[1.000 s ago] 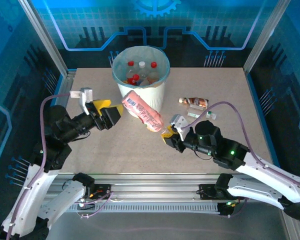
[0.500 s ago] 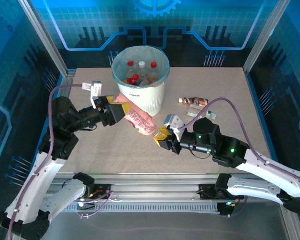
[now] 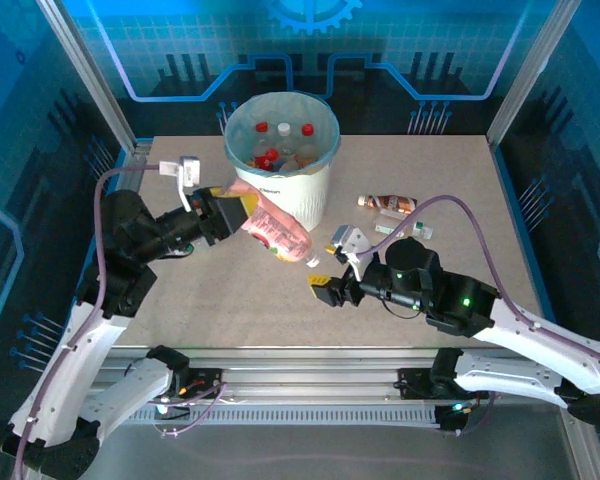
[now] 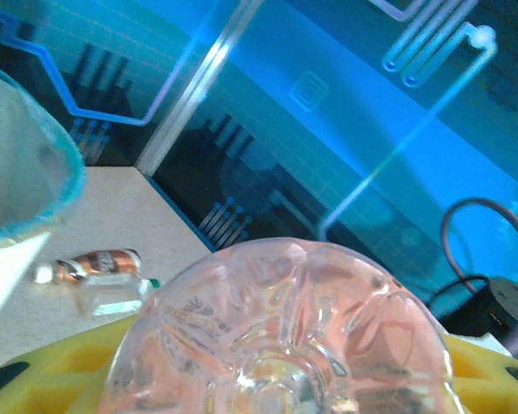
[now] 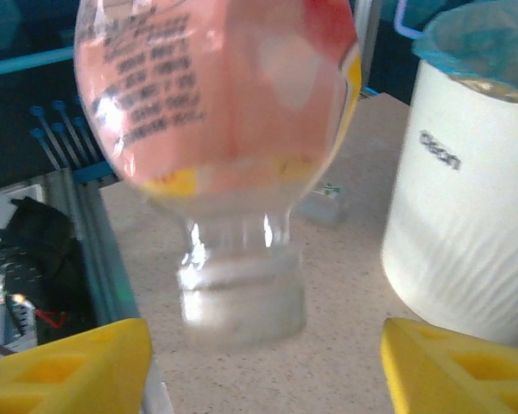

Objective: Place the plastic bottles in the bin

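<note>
just left-front of the bin (image 3: 292, 195), the left gripper (image 3: 238, 208) has the pink bottle (image 3: 278, 232) clamped by its base. the bottle is off the table (image 3: 200, 300) and tilted, with its neck pointing down-right toward the right arm. left wrist view: the pink bottle (image 4: 276, 336) shows its ribbed bottom, seated between the yellow fingers (image 4: 43, 375) and filling the gap. the right gripper (image 3: 323, 290) is spread wide and holds nothing. it sits high over the table, just past the bottle's neck and apart from it. right wrist view agrees: the yellow fingers (image 5: 69, 371) stand well apart at the bottom corners, and the pink bottle (image 5: 224, 103) hangs in front, neck end down, blurred, touched by neither. the bin (image 5: 466, 233) is white with a teal liner and small dark lettering on its side. it stands at the far middle of the table, with several bottles in the bin (image 3: 280, 148), red and white caps showing. right of the bin a brown bottle (image 3: 388, 204) lies on its side on the table, with a small clear bottle (image 3: 392, 227) just beside it, nearer the arms. left wrist view shows both past the bin's rim: brown bottle (image 4: 99, 263), clear bottle (image 4: 112, 297).
</note>
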`<action>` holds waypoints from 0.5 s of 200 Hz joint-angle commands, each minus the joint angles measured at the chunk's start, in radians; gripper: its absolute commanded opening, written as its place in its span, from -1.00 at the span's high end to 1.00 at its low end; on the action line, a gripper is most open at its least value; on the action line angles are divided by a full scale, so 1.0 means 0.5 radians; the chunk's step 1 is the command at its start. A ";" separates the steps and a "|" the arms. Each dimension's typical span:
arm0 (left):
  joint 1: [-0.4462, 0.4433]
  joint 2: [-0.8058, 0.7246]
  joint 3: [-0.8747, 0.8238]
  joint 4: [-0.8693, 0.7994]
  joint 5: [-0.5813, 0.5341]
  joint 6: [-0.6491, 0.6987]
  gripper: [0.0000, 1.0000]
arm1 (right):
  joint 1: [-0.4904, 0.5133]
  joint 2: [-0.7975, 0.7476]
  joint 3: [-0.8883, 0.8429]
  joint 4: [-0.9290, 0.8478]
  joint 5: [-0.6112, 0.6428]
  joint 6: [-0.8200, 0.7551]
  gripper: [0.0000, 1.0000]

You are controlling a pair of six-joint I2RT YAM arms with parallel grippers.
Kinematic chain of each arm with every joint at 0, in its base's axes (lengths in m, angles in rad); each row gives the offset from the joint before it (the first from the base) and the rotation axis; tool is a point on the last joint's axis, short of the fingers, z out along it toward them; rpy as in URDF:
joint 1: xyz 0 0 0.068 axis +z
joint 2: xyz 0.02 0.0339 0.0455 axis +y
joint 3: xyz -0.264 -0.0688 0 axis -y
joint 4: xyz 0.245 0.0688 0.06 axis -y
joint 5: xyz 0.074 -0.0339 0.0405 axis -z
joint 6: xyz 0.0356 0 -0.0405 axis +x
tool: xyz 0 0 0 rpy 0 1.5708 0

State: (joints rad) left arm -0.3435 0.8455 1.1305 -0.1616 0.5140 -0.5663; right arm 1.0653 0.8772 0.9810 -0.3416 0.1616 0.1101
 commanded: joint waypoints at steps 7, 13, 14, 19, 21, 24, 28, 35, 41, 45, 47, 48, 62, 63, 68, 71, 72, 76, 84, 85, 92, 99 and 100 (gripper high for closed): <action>-0.006 0.173 0.370 -0.167 -0.414 0.277 0.00 | 0.009 -0.019 0.120 -0.083 0.347 -0.038 -0.50; -0.006 0.250 0.484 -0.232 -0.488 0.349 0.00 | 0.001 -0.020 0.131 -0.089 0.391 -0.053 -0.51; -0.006 0.263 0.504 -0.243 -0.500 0.356 0.00 | 0.001 -0.021 0.132 -0.091 0.397 -0.055 -0.51; -0.006 0.335 0.598 -0.296 -0.558 0.430 0.00 | -0.006 -0.024 0.141 -0.096 0.431 -0.070 -0.52; -0.006 0.363 0.639 -0.315 -0.582 0.461 0.00 | -0.009 -0.022 0.144 -0.098 0.446 -0.072 -0.52; -0.006 0.408 0.698 -0.336 -0.617 0.503 0.00 | -0.015 -0.022 0.151 -0.102 0.466 -0.080 -0.53; -0.006 0.465 0.770 -0.377 -0.662 0.548 0.00 | -0.023 -0.026 0.160 -0.110 0.488 -0.088 -0.53; -0.008 0.575 0.895 -0.429 -0.735 0.621 0.01 | -0.045 -0.027 0.171 -0.124 0.520 -0.104 -0.53; -0.008 0.666 0.994 -0.449 -0.781 0.694 0.02 | -0.066 -0.029 0.183 -0.137 0.546 -0.112 -0.53; -0.006 0.724 1.058 -0.454 -0.801 0.742 0.02 | -0.081 -0.030 0.193 -0.148 0.560 -0.114 -0.53; -0.008 0.767 1.083 -0.456 -0.806 0.770 0.02 | -0.090 -0.030 0.196 -0.154 0.564 -0.113 -0.53; -0.009 0.782 1.092 -0.457 -0.811 0.776 0.02 | -0.093 -0.030 0.198 -0.157 0.565 -0.114 -0.53; -0.006 0.980 1.267 -0.447 -0.883 0.892 0.03 | -0.158 -0.042 0.214 -0.192 0.575 -0.129 -0.53; -0.006 0.994 1.278 -0.444 -0.883 0.902 0.03 | -0.164 -0.044 0.216 -0.195 0.574 -0.130 -0.53; -0.006 1.070 1.340 -0.446 -0.890 0.943 0.05 | -0.182 -0.051 0.217 -0.205 0.572 -0.137 -0.53; -0.007 1.113 1.374 -0.454 -0.889 0.964 0.05 | -0.196 -0.055 0.214 -0.209 0.569 -0.138 -0.53; -0.007 1.129 1.390 -0.458 -0.891 0.970 0.05 | -0.200 -0.057 0.214 -0.211 0.569 -0.141 -0.53; -0.006 1.191 1.446 -0.473 -0.891 0.988 0.05 | -0.217 -0.063 0.211 -0.215 0.567 -0.145 -0.53; -0.008 1.311 1.545 -0.499 -0.887 1.019 0.05 | -0.256 -0.075 0.205 -0.229 0.559 -0.149 -0.53; -0.009 1.320 1.561 -0.502 -0.887 1.025 0.05 | -0.259 -0.077 0.204 -0.230 0.557 -0.151 -0.53; -0.009 1.430 1.658 -0.530 -0.884 1.045 0.06 | -0.293 -0.084 0.202 -0.244 0.547 -0.150 -0.53; -0.009 1.528 1.749 -0.575 -0.874 1.058 0.06 | -0.326 -0.091 0.196 -0.261 0.532 -0.150 -0.53; -0.009 1.543 1.758 -0.585 -0.873 1.062 0.06 | -0.329 -0.093 0.195 -0.263 0.530 -0.148 -0.53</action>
State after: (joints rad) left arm -0.3435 1.4765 1.8877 -0.3618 0.1211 -0.1478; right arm 0.9447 0.8566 1.0569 -0.4332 0.4084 0.0551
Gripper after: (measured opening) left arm 0.524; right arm 0.765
